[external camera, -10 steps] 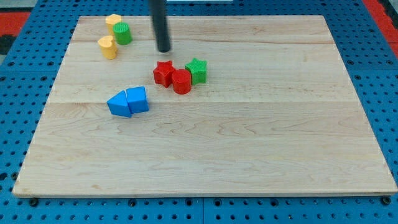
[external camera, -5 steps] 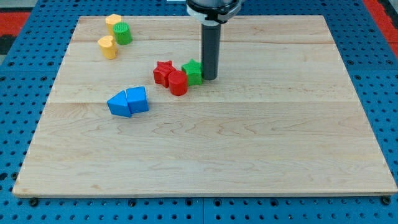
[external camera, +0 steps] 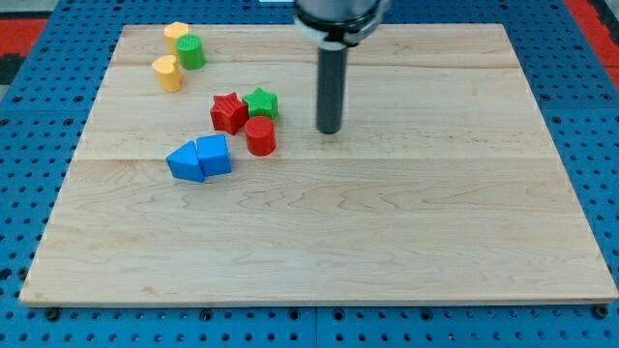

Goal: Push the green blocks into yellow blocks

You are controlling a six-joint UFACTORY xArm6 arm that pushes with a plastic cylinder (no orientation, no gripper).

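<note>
My tip (external camera: 330, 130) rests on the board to the right of a small cluster, apart from it. The green star (external camera: 260, 102) sits in that cluster, touching the red star (external camera: 228, 112) on its left, with the red cylinder (external camera: 259, 136) just below it. The green cylinder (external camera: 191, 51) stands at the view's top left, touching a yellow block (external camera: 175, 36) above it. A second yellow block (external camera: 167, 73) lies just below and left of the green cylinder.
Two blue blocks (external camera: 200, 159) lie side by side below the cluster, left of centre. The wooden board (external camera: 387, 232) sits on a blue pegboard surface.
My tip swung from the top left to the green star's right side and pushed it left. The green star, red star and red cylinder all shifted left. The tip now stands apart from them.
</note>
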